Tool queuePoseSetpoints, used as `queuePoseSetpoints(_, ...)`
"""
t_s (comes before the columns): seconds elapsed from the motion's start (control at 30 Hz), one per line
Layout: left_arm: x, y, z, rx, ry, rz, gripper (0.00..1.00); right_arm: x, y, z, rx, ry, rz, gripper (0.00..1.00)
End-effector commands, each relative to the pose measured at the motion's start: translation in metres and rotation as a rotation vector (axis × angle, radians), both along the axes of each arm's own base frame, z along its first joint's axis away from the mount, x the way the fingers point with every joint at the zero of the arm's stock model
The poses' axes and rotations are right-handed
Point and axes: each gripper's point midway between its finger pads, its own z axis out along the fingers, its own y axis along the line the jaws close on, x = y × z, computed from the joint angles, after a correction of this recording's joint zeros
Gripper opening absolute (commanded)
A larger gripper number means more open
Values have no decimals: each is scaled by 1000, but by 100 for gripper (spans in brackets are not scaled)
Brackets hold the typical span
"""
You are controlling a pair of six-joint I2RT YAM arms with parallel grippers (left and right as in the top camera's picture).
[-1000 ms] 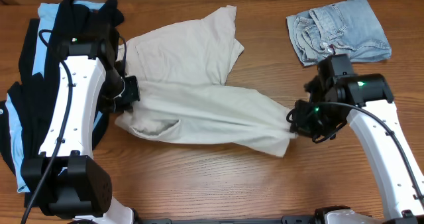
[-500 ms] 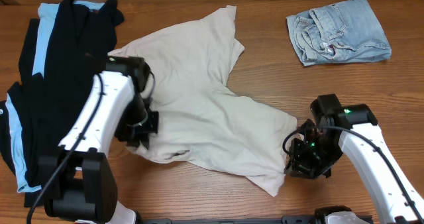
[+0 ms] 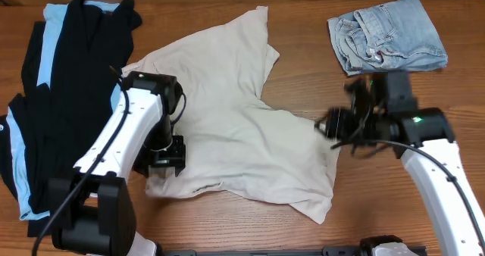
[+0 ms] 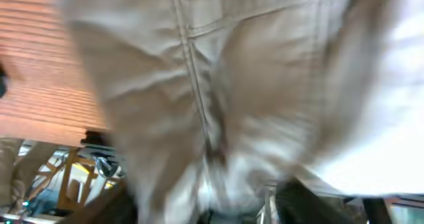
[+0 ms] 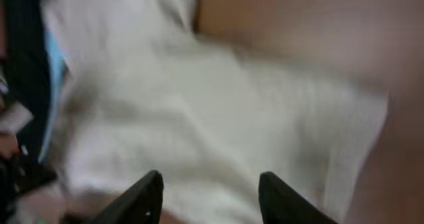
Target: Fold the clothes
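Observation:
The beige khaki shorts lie spread across the middle of the table, one leg towards the back and one towards the front right. My left gripper hangs over their front left edge. In the blurred left wrist view the cloth fills the picture, and the left gripper has its jaws standing apart with fabric sagging between them. My right gripper hovers at the shorts' right edge. The right wrist view shows the right gripper open and empty above the beige cloth.
Small light-blue denim shorts lie bunched at the back right. A black garment with light-blue panels is heaped along the left side, close to my left arm. Bare wood shows along the front edge.
Both grippers have opened and let go of the beige shorts, whose front left edge is still up off the table. The right arm has lifted and drawn back from the front right corner. The left gripper moved down and across.

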Motion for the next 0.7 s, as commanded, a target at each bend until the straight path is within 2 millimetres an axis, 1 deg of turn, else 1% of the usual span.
queuePoseSetpoints(0.0,34,2,34,4,-159,7,75,44,-5,42,-15,-229,-33,52)
queuePoseSetpoints(0.03,43,1,45,-3,-202,8,79,56,-4,47,-13,-273,-41,53)
queuePoseSetpoints(0.07,51,-1,56,-10,-243,8,85,70,-5,50,-9,-312,-63,55)
queuePoseSetpoints(0.13,69,-4,83,-30,-352,8,96,93,-2,50,4,-362,-73,56)
queuePoseSetpoints(0.17,77,-6,98,-40,-412,8,100,106,0,47,17,-378,-83,56)
queuePoseSetpoints(0.3,105,-10,153,-80,-648,9,100,156,15,28,65,-417,-72,56)
queuePoseSetpoints(0.33,109,-11,162,-88,-694,8,100,165,19,24,65,-419,-68,57)
queuePoseSetpoints(0.4,119,-13,178,-102,-775,9,100,189,32,10,67,-409,-48,58)
queuePoseSetpoints(0.5,129,-14,186,-112,-836,3,100,220,47,-8,48,-388,-36,61)
queuePoseSetpoints(0.53,133,-15,185,-112,-845,-9,100,238,57,-19,27,-378,-25,61)
queuePoseSetpoints(0.57,134,-15,184,-112,-844,-13,100,247,60,-28,6,-368,-30,61)
queuePoseSetpoints(0.67,136,-15,179,-106,-827,-23,100,264,65,-49,-55,-346,-51,60)
